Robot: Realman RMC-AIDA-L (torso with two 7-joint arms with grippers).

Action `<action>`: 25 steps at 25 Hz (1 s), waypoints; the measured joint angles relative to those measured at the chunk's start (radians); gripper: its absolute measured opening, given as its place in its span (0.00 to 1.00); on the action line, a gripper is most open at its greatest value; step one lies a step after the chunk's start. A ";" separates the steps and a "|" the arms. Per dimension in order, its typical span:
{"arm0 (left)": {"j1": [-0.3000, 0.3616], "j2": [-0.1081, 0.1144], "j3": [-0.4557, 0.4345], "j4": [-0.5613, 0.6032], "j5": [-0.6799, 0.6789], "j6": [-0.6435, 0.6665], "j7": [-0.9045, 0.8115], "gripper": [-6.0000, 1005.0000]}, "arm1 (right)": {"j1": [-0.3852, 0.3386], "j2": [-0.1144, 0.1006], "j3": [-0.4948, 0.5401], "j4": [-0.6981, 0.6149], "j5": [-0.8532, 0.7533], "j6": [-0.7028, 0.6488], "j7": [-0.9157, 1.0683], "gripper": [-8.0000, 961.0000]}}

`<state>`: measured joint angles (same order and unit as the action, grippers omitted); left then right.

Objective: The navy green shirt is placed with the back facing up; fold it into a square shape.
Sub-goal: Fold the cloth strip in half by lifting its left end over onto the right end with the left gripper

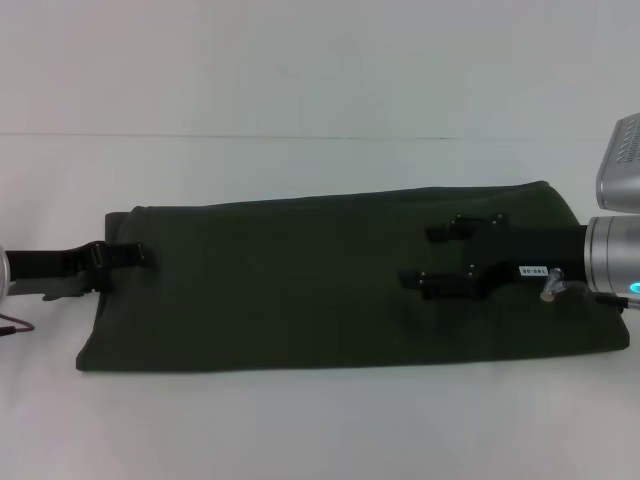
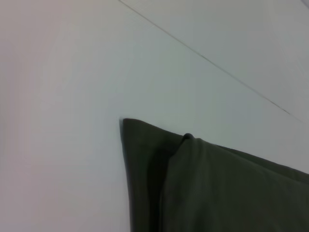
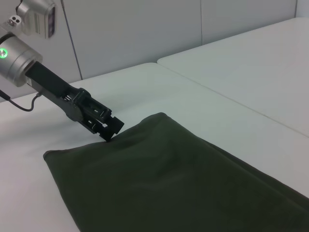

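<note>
Reaching in level from the robot's right, the right gripper (image 1: 432, 258) hovers over the navy green shirt (image 1: 300, 280), its two dark fingers (image 1: 445, 233) spread apart and released, pointing toward the shirt's middle; the silver wrist behind them sits above the shirt's right end. The left gripper (image 1: 128, 256) meets the shirt's left edge, fingers (image 3: 110, 126) touching the cloth, though whether they pinch it cannot be told. Its arm stretches back off the left side. Folded into a long band, the shirt lies flat across the white table (image 1: 320, 420).
</note>
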<state>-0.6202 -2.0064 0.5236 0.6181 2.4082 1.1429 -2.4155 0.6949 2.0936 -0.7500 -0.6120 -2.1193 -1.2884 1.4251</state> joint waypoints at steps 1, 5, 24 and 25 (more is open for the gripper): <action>0.000 0.000 -0.001 0.000 0.000 -0.001 0.000 0.86 | 0.000 0.000 0.000 0.000 0.000 0.000 0.000 0.90; 0.003 0.000 -0.006 0.003 0.000 0.003 0.000 0.86 | 0.000 0.000 0.000 0.000 0.000 0.000 0.000 0.90; 0.036 0.008 -0.013 0.028 0.005 -0.002 0.001 0.86 | 0.000 0.002 0.000 0.003 0.001 0.004 0.000 0.90; 0.037 0.008 -0.012 0.028 0.005 -0.004 0.001 0.86 | 0.000 0.002 0.000 0.003 0.000 0.004 0.000 0.90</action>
<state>-0.5830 -1.9988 0.5115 0.6459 2.4132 1.1389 -2.4143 0.6949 2.0952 -0.7501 -0.6089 -2.1188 -1.2842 1.4251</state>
